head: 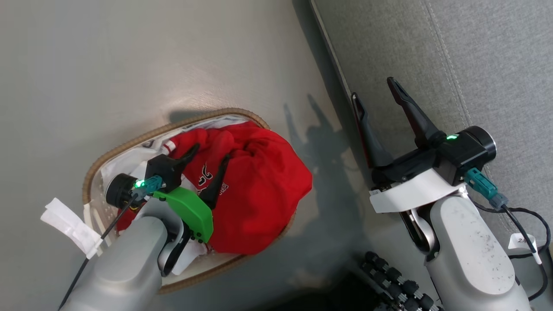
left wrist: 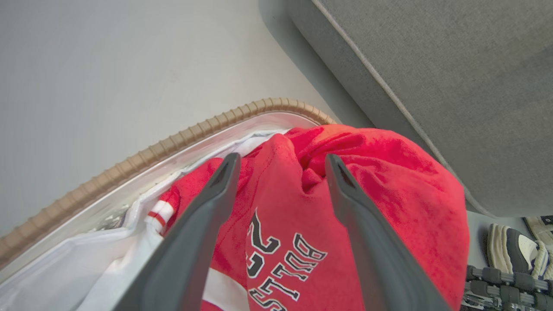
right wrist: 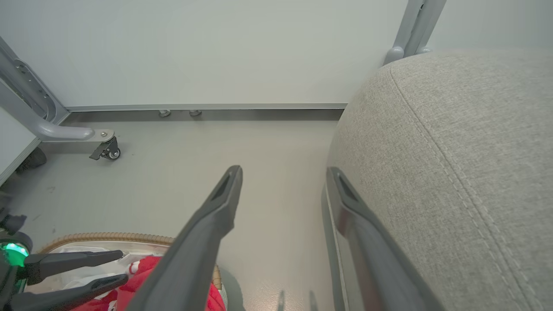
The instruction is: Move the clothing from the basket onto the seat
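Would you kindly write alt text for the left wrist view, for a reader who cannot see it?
The left gripper, fingers open, is poised over a heap of red clothing with white lettering in the basket, which has a brown woven rim and a white liner. The grey seat stands at the upper right, beyond a pale floor.

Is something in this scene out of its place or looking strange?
Mildly. The red clothing is heaped high and bulges over the basket rim on the side toward the sofa, hiding the rim there. Nothing has spilled onto the floor, and nothing looks damaged.
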Controlling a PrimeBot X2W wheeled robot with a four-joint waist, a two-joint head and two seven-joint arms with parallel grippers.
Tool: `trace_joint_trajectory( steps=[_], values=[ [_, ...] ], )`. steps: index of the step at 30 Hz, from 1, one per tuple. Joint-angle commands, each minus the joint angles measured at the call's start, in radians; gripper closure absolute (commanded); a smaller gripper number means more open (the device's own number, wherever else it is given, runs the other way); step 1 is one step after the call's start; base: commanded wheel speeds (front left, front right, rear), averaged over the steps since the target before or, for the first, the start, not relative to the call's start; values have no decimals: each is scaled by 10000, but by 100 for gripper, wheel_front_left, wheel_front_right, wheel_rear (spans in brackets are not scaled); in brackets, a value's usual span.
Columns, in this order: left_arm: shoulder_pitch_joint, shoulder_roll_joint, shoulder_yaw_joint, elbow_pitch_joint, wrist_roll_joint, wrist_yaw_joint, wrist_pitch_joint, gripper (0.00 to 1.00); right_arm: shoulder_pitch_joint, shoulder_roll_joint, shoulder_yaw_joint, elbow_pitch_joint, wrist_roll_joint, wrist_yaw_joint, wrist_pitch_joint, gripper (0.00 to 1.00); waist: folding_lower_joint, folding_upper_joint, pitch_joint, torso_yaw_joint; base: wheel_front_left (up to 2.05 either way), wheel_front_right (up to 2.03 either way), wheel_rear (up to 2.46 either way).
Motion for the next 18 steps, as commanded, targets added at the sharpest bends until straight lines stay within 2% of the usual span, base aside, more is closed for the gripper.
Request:
trace_joint_trajectory(
  steps=[1, 9, 18],
  values=[
    [-290, 193, -263, -2, -346, -35, -7, 0, -152, 13, 55, -35, 67, -6, -48, 0, -2, -1, 566, -370, 0, 0, 0],
    [-1111, 565, -2164, 438, -1773, -35, -7, 0, -169, 8, 108, -74, 118, -6, -48, 0, -2, -1, 1014, -429, 0, 0, 0],
    [-1942, 382, -3952, 1567, -2763, -35, 84, 0, -329, 4, 94, -154, -110, -6, -48, 0, -2, -1, 1487, -371, 0, 0, 0]
  ],
)
